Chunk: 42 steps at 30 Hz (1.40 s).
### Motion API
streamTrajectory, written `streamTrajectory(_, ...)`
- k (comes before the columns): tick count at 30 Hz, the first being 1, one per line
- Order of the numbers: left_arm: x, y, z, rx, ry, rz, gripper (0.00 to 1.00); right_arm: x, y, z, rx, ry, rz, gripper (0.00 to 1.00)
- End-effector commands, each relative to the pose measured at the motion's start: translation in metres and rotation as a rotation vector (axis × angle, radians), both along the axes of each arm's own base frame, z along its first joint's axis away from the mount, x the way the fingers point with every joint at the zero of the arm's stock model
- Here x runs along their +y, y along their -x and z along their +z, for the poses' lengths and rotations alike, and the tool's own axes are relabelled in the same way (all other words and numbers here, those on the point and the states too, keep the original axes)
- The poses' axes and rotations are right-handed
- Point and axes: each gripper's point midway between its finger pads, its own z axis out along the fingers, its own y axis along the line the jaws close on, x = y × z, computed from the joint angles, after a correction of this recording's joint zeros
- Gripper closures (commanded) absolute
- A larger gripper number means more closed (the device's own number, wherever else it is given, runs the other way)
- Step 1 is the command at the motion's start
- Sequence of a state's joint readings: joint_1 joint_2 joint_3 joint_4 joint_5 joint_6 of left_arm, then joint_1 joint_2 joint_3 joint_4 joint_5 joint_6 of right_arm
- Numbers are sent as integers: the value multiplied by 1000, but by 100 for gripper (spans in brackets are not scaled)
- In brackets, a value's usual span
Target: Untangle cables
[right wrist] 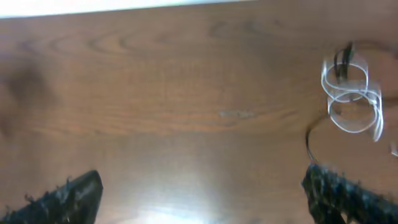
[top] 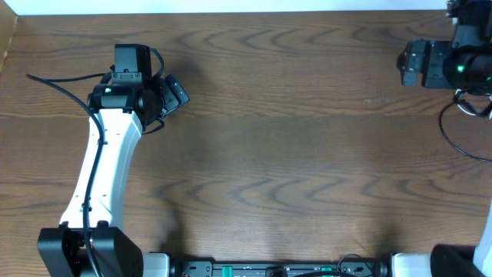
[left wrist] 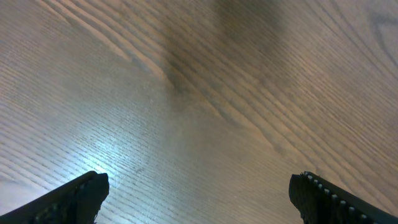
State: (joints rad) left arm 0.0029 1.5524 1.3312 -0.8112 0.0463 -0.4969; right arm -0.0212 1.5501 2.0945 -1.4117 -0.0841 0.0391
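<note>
Wood-grain table (top: 292, 154) fills every view. At nine o'clock overhead, the left gripper (left wrist: 199, 183) has its fingers spread wide over bare wood. At two o'clock, the right gripper (right wrist: 200, 180) is likewise parted, holding nothing. Toward its two o'clock the white cable (right wrist: 348, 94) lies looped, the black cable (right wrist: 339, 61) crossing its upper loop.

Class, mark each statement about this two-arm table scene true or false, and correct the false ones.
1. The left gripper is open and empty. True.
2. The white cable lies between the left gripper's fingers. False: it sits coiled at the far right of the right wrist view.
3. The right gripper is shut. False: it is open, with nothing between its fingers.
4. The table is wood-grained. True.
</note>
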Motion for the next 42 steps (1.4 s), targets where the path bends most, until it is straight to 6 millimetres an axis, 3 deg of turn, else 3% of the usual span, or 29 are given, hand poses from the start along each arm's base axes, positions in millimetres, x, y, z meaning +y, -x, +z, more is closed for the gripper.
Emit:
streamTrajectory(1,2,3,-2,7,-7,4,2,11,22,11,-113,67,67,1)
streamTrajectory(4,2,3,-2,7,-6,4,2,14,31,-1,-198,84,74,1)
streamTrajectory(10,2,2,-2,7,-7,4,2,8,49,-65,-451,99,37,1)
streamTrajectory(17,2,3,-2,7,-6,4,2,18,82,-145,-711,64,73,1)
streamTrajectory(21,2,2,-2,7,-6,4,2,21,93,-170,-775,56,85,1)
streamTrajectory(27,2,2,-2,7,-6,4,2,21,101,-192,-872,51,82,1)
streamTrajectory(34,2,2,-2,7,-7,4,2,17,107,-213,-795,66,66,1)
streamTrajectory(42,2,2,-2,7,-7,4,2,17,107,-212,-796,65,66,1)
